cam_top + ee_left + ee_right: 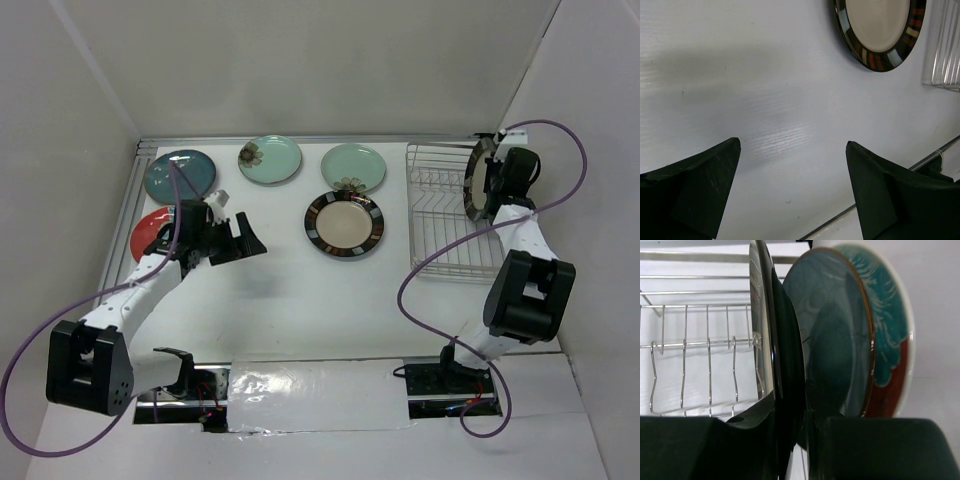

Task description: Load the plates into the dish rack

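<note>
White tabletop (300, 300) and plain walls (300, 70) fill the overhead view, with the wire dish rack (440, 230) at the table's right side. At the rack's far right corner the right gripper (492, 182) is clamped on a dark-rimmed plate (478, 172), held upright. Whether the plate's edge sits in a slot cannot be told. Left of the rack, flat on the table, lie a cream striped-rim plate (344, 224) nearest it, a mint plate (353, 167), a flowered mint plate (270, 160), then a dark teal plate (180, 174) and a red plate (150, 238) farthest off, the red one partly under the left arm (140, 290). The left gripper (238, 240) hangs well left of the rack, jaws spread, holding nothing.

From the left wrist, the black fingers (695, 190) stand wide apart over bare table. The cream striped-rim plate (880, 30) lies apart from them, just beside the dish rack (945, 45).

From the right wrist, the gripper (792, 432) pinches the dark-rimmed plate (782, 350) edge-on against the dish rack (695, 355) wires. A red-and-teal patterned plate (890, 340) stands upright just beside it.
</note>
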Tool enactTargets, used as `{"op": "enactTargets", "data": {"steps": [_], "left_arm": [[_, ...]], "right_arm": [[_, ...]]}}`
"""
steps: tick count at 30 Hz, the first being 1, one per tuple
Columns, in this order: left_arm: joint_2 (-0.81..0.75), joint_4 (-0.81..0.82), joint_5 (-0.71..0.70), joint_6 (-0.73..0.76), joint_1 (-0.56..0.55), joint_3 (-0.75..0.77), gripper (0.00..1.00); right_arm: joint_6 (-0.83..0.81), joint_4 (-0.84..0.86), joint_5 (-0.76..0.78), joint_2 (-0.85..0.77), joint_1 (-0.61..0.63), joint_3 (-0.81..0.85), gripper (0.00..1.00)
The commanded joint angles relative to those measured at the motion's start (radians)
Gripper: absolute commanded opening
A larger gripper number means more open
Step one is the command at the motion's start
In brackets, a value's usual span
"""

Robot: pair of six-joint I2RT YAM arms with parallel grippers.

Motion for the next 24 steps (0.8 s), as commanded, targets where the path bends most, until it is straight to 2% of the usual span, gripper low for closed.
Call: {"op": "enactTargets", "data": {"steps": [1, 3, 6, 7, 10, 13, 14, 15, 16, 20, 24], "left_arm": [[0.023, 0.077, 0.078, -0.008, -0.005, -0.005, 0.99], [0.033, 0.132, 0.104, -0.044, -0.014, -0.005, 0.98], [0.078, 0.211, 0.138, -0.09, -0.032, -0.015, 0.98], [0.095, 0.229, 0.156, -0.103, -0.033, -0.015, 0.98], [0.17, 0.309, 0.191, -0.149, -0.043, 0.007, 0.98], [0.254, 0.388, 0.207, -0.199, -0.052, 0.018, 0.97], [0.276, 0.409, 0.219, -0.225, -0.053, 0.018, 0.97], [0.297, 0.431, 0.219, -0.238, -0.062, 0.03, 0.97], [0.341, 0.453, 0.228, -0.251, -0.072, 0.03, 0.97], [0.461, 0.548, 0.228, -0.33, -0.099, 0.068, 0.95], [0.573, 0.628, 0.189, -0.417, -0.137, 0.126, 0.93]], "right_arm": [[0.033, 0.219, -0.015, -0.017, -0.005, 0.006, 0.07], [0.045, 0.219, -0.015, -0.017, -0.005, -0.003, 0.12], [0.068, 0.196, -0.006, -0.017, -0.005, -0.003, 0.27], [0.068, 0.196, -0.006, -0.017, -0.005, -0.003, 0.39], [0.097, 0.138, -0.015, -0.026, -0.005, 0.037, 0.57], [0.128, 0.055, -0.026, -0.069, -0.005, 0.101, 0.66], [0.14, 0.032, -0.041, -0.069, 0.007, 0.118, 0.65], [0.154, 0.01, -0.041, -0.082, 0.007, 0.132, 0.87], [0.165, -0.008, -0.055, -0.097, 0.024, 0.144, 0.99], [0.237, -0.063, -0.064, -0.164, 0.081, 0.153, 0.99], [0.336, -0.063, -0.085, -0.247, 0.134, 0.063, 0.99]]}}
